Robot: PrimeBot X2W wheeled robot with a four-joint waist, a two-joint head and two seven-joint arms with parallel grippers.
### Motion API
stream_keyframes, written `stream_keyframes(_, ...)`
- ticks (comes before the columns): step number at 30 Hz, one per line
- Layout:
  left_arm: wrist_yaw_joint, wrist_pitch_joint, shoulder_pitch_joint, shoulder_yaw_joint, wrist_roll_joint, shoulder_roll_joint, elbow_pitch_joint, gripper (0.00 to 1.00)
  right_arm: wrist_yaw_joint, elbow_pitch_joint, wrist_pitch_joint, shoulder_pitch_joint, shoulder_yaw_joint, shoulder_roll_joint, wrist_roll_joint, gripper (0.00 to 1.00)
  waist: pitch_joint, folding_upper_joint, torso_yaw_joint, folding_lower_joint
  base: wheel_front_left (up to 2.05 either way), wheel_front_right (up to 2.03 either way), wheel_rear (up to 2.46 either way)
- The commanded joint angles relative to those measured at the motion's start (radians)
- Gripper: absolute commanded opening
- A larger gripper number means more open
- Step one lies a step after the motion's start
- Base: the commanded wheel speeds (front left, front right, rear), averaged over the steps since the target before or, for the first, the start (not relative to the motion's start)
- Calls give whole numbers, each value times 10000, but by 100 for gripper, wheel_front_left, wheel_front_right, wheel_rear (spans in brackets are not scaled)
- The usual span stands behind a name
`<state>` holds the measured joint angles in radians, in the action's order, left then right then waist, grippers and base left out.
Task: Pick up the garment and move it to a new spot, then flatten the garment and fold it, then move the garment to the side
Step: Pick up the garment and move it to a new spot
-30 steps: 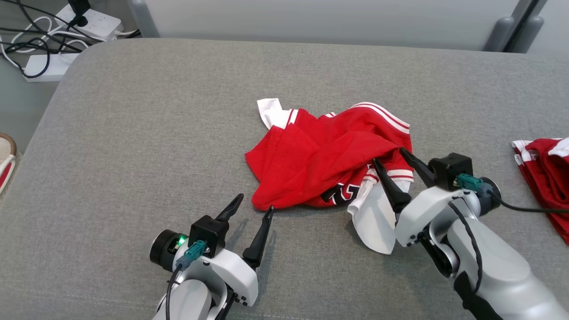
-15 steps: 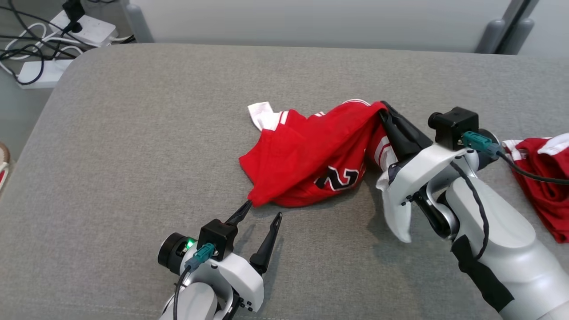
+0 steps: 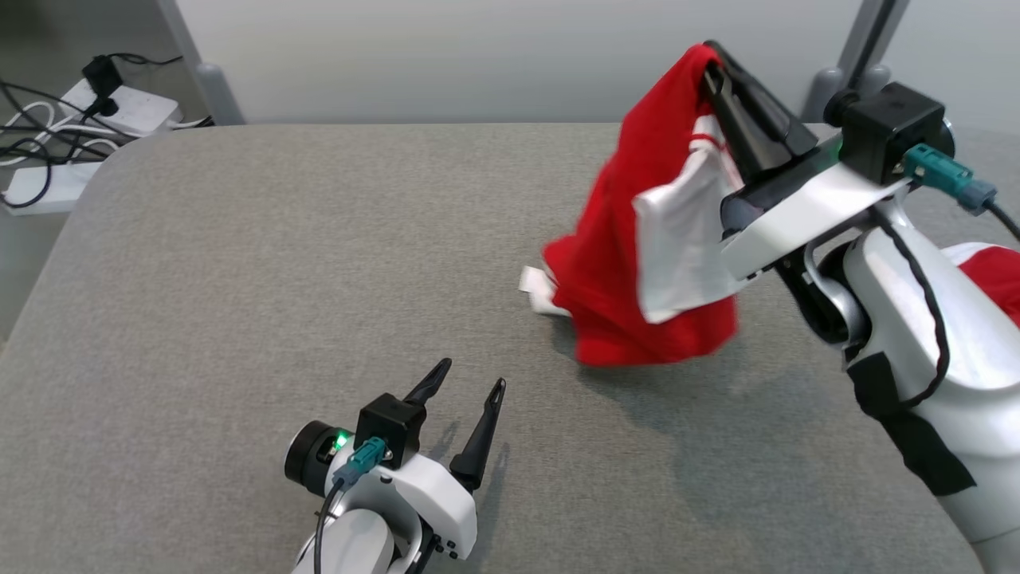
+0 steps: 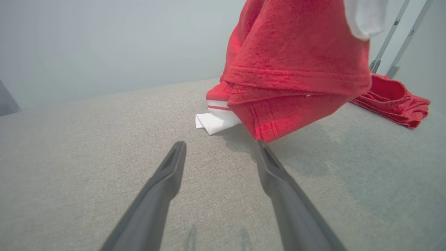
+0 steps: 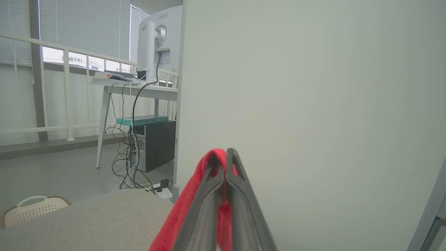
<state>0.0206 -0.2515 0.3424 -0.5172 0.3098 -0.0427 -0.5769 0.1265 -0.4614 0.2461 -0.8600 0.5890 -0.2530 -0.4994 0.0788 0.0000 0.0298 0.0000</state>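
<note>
Pinching the garment (image 3: 613,263) by a red edge in my clamped right gripper (image 3: 713,64), I am holding it above the grey cushion (image 3: 279,279), with its white corner touching down. Carrying it higher should avoid dragging. My left gripper (image 3: 470,375) is sitting spread and empty.

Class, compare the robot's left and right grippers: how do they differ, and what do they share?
The left gripper is open, holding nothing; the right gripper is shut on the red garment. The left sits low over the grey surface; the right is high above it. Both have long dark fingers.
</note>
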Motion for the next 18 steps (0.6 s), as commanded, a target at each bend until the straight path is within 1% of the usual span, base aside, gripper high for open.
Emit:
stream_keyframes(1, -75, -103, 41, 271, 96, -76, 299, 100, 42, 275, -61, -344, -3, 96, 49, 0, 52, 0, 245, 0, 0, 0, 0)
stream_keyframes(4, -102, -103, 17, 137, 173, -76, 372, 100, 42, -117, -257, -876, -22, 15, 211, 0, 210, 0, 756, 0, 0, 0, 0)
stream_keyframes(6, -108, -103, 5, -4, 261, -76, 393, 100, 42, -939, -505, -1291, 19, 23, 353, 0, 352, 0, 1188, 0, 0, 0, 0)
stream_keyframes(8, -95, -103, 7, -215, 378, -76, 411, 100, 42, -2102, -745, -1655, 76, 81, 437, 0, 508, 0, 1683, 0, 0, 0, 0)
stream_keyframes(9, -106, -103, 10, -329, 441, -76, 419, 100, 42, -2773, -921, -1782, 121, 96, 460, 11, 578, 0, 1934, 0, 0, 0, 0)
stream_keyframes(11, -133, -103, 7, -559, 574, -76, 428, 100, 42, -4112, -1306, -1922, 9, 172, 311, 100, 688, 0, 2411, 0, 0, 0, 0)
stream_keyframes(13, -159, -103, 23, -761, 679, -76, 425, 100, 42, -5169, -1453, -2037, -97, 138, 301, 100, 761, 0, 2794, 0, 0, 0, 0)
stream_keyframes(15, -201, -103, 47, -878, 761, -76, 433, 100, 42, -5774, -1212, -2043, -192, 127, 242, 100, 799, 0, 2993, 0, 0, 0, 0)
stream_keyframes(18, -307, -103, 33, -823, 789, -76, 428, 100, 42, -6253, -782, -1921, -170, 85, 107, 100, 790, 0, 2855, 0, 0, 0, 0)
